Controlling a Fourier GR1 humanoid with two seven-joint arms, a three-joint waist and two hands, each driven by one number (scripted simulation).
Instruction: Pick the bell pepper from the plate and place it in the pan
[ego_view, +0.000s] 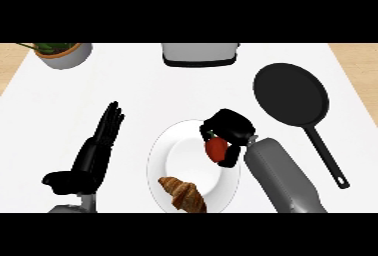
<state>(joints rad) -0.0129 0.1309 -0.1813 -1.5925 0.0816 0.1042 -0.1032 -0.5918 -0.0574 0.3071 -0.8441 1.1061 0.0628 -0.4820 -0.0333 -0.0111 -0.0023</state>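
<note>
Currently the right hand (230, 129) sits over the white plate (173, 155), fingers curled round the red bell pepper (216, 149) (partly hidden), still above the plate's right side. 1 croissant (184, 193) lies at the plate's near edge. Black pan (291, 94) stands apart, upper right. Left hand (94, 150) rests at left, fingers straight.

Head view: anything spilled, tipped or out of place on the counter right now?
Nothing stands out. The right hand is curled round the bell pepper over the plate; the croissant lies on the plate, the pan sits flat, and the left hand rests open.
</note>
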